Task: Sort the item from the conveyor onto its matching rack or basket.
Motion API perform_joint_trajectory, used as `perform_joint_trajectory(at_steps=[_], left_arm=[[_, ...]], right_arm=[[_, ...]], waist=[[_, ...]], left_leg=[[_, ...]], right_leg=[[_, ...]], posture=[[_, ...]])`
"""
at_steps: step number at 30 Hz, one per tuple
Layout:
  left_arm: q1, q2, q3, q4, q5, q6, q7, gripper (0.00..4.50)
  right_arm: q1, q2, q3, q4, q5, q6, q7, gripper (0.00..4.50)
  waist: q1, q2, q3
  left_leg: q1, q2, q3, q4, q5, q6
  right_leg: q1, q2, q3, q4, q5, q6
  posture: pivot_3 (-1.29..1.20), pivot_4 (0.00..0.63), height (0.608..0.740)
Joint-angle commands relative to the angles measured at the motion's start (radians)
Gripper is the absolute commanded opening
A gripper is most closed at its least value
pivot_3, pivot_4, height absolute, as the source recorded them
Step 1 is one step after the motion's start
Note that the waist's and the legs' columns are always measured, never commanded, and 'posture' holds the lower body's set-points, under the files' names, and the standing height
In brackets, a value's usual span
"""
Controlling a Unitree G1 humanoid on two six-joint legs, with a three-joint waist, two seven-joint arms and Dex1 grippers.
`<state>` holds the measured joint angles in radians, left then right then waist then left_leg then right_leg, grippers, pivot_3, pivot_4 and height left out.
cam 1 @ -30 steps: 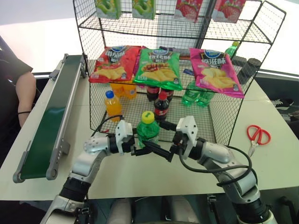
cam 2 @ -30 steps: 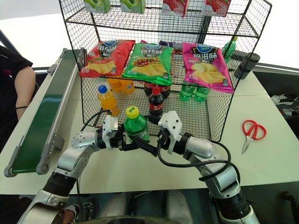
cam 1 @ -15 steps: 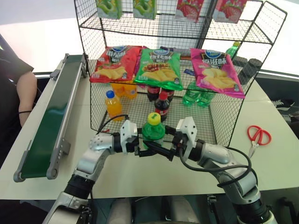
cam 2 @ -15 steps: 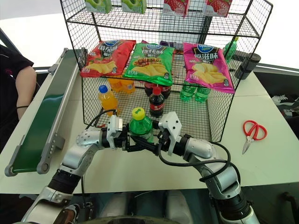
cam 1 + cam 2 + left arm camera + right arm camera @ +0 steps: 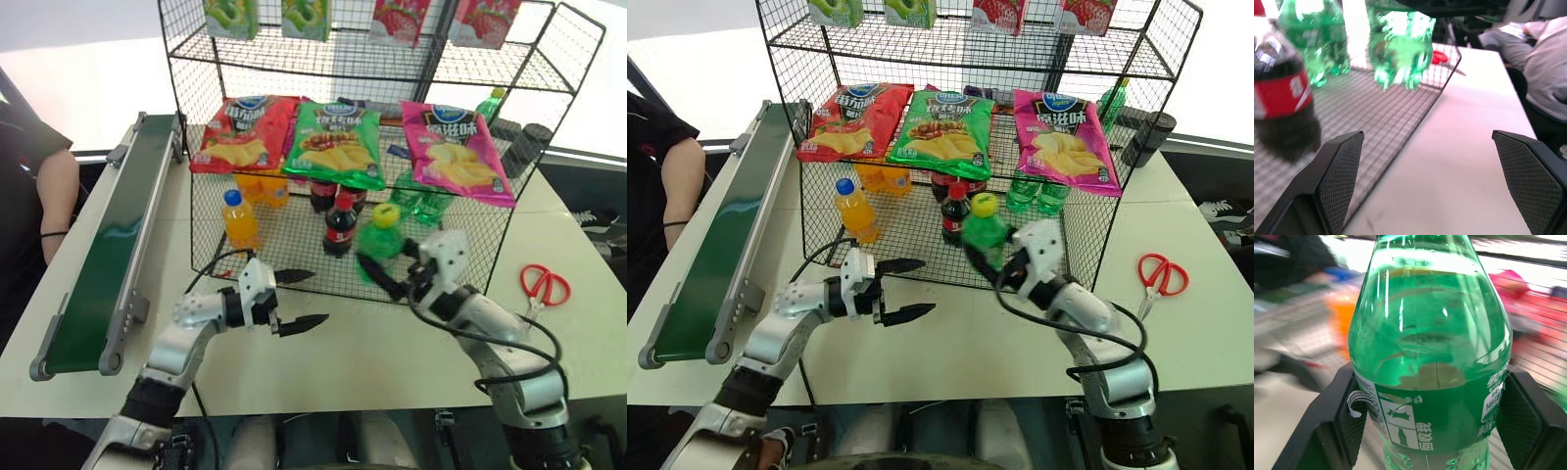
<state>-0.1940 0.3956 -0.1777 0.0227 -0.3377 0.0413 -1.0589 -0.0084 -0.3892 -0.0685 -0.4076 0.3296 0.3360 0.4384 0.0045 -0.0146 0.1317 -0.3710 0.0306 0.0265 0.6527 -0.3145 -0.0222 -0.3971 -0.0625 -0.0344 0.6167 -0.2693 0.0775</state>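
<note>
The green bottle with a yellow cap hangs upright in front of the black wire rack, just above the rack's bottom shelf edge. My right gripper is shut on its lower body; in the right wrist view the bottle sits between the two pads. My left gripper stands open and empty over the white table, to the left of the bottle and apart from it. In the left wrist view the held bottle hangs beyond the open fingers. The green conveyor lies along the table's left side.
On the rack's bottom shelf stand an orange-drink bottle, a cola bottle and green bottles. Chip bags lie on the middle tier. Red scissors lie at the right. A person sits past the conveyor.
The bottle passed from the left gripper to the right: the left opened and drew back, the right shut on it and carried it to the right, toward the rack's front.
</note>
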Motion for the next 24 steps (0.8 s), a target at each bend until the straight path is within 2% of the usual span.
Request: perform_joint_trajectory(at_steps=[1, 9, 17, 24], left_arm=[[0.006, 0.001, 0.013, -0.096, -0.017, 0.006, 0.020, 4.46], [-0.017, -0.010, -0.005, -0.168, -0.044, 0.073, 0.028, 4.46], [-0.037, -0.019, -0.008, -0.176, -0.042, 0.086, 0.032, 4.46], [-0.042, -0.030, -0.010, -0.176, -0.041, 0.085, 0.039, 4.46]], right_arm=[[0.009, 0.035, -0.052, 0.022, -0.040, -0.096, -0.060, 3.01], [-0.064, 0.155, -0.101, 0.279, -0.068, -0.253, -0.156, 3.01], [-0.165, 0.179, -0.123, 0.505, -0.089, -0.371, -0.169, 3.01], [-0.214, 0.185, -0.134, 0.603, -0.082, -0.417, -0.184, 3.01]], waist=[[0.004, 0.000, 0.000], [0.004, 0.005, 0.001], [0.003, 0.006, 0.001], [0.002, 0.006, 0.001]], left_leg=[[0.000, 0.000, 0.000, 0.000, 0.000, 0.000], [0.002, 0.000, 0.001, 0.000, 0.000, 0.000], [0.002, 0.000, 0.001, 0.000, 0.000, 0.000], [0.002, 0.000, 0.001, 0.000, 0.000, 0.000]], right_leg=[[0.000, 0.000, 0.000, 0.000, 0.000, 0.000], [0.000, 0.001, 0.002, 0.002, 0.000, 0.000], [0.000, 0.001, 0.002, 0.002, 0.000, 0.000], [0.000, 0.001, 0.002, 0.002, 0.000, 0.000]], posture=[[0.00, 0.150, 0.740], [0.00, 0.150, 0.740], [0.00, 0.150, 0.740], [0.00, 0.150, 0.740]])
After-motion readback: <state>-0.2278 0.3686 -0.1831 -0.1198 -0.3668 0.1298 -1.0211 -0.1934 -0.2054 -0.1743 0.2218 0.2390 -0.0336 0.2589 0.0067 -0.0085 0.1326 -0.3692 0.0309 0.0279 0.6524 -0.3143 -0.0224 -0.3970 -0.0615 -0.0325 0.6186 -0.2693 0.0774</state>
